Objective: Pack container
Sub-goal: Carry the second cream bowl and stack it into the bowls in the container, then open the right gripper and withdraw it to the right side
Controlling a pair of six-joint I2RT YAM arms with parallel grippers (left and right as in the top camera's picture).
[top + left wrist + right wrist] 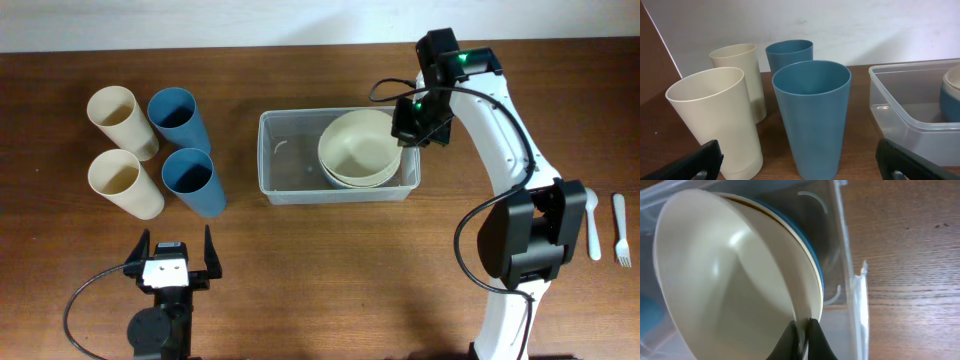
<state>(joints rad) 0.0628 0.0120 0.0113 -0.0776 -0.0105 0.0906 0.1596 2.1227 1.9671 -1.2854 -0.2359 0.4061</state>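
**Right gripper pinches a cream bowl in the container; left gripper waits open**

At the near edge of the wooden table (320,280), the left arm sits low and folded. The left gripper (175,248) points towards the cups with its fingers spread wide and nothing between them. Just beyond it stand four tumblers in a square: two cream cups (118,178) on the outer side and two blue cups (190,175) on the inner side, all upright and close together.

To the right of the cups, at the table's middle, lies the container (288,165), a clear plastic bin with its long side facing the robot. Its left half is bare. A cream bowl (358,145) fills its right half, resting on another bowl.

The right arm rises from the near right edge, arches over the table and bends back down at the container's far right corner. The right gripper (802,339) has its fingers nearly together, clamped on the cream bowl's rim.

The right wrist view shows a blue bowl (818,277) nested under the cream one. From overhead that blue is hidden. The left wrist view shows the container's near corner beside the cups. Only the overhead view shows a pale fork (620,230) and a white utensil (592,225) lying at the far right.
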